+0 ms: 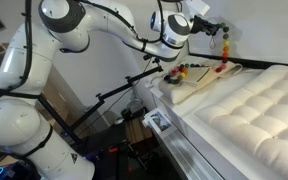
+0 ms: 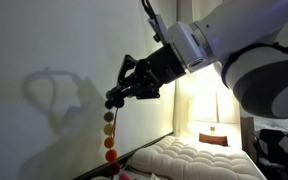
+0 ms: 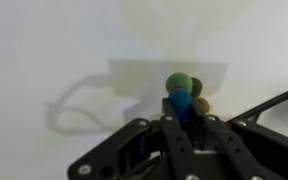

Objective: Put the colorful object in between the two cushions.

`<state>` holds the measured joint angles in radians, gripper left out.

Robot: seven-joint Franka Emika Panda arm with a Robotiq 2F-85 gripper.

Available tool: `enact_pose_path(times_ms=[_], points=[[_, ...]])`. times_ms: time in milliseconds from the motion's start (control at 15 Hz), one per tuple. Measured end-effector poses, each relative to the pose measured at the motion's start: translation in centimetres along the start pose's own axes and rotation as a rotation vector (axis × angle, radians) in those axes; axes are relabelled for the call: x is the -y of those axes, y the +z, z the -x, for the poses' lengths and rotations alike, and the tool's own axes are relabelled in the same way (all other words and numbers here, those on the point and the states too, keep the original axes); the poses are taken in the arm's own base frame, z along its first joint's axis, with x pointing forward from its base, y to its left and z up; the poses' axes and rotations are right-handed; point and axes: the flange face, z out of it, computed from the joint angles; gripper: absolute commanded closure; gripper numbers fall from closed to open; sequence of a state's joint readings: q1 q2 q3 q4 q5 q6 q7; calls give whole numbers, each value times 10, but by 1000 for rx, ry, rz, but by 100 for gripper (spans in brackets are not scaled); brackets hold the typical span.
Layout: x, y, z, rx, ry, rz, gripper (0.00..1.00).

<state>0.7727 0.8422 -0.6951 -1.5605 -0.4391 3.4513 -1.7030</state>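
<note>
My gripper (image 2: pixel 116 99) is shut on one end of the colorful bead string (image 2: pixel 109 135) and holds it high near the white wall. The beads hang straight down from the jaws toward the bed. In an exterior view the string (image 1: pixel 224 45) dangles from the gripper (image 1: pixel 216 31), and its lower part (image 1: pixel 199 70) trails across the smaller flat cushion (image 1: pixel 199 88). The large tufted cushion (image 1: pixel 259 110) lies beside it and also shows in an exterior view (image 2: pixel 199 160). In the wrist view a blue and a green bead (image 3: pixel 183 95) sit between the fingers (image 3: pixel 182 112).
A white wall stands close behind the gripper. A metal bed frame rail (image 1: pixel 179 135) runs along the cushions' edge. A black tripod stand (image 1: pixel 114 100) is beside the robot base. A lit lamp area and a brown lamp base lie at the far end.
</note>
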Motion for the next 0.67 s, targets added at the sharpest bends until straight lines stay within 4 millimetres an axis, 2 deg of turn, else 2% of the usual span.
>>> enact_pose_path(times_ms=[200, 467, 667], points=[[7, -13, 51, 87, 90, -7, 95], [35, -32, 120, 264, 213, -60, 95], [55, -43, 148, 376, 257, -104, 95]])
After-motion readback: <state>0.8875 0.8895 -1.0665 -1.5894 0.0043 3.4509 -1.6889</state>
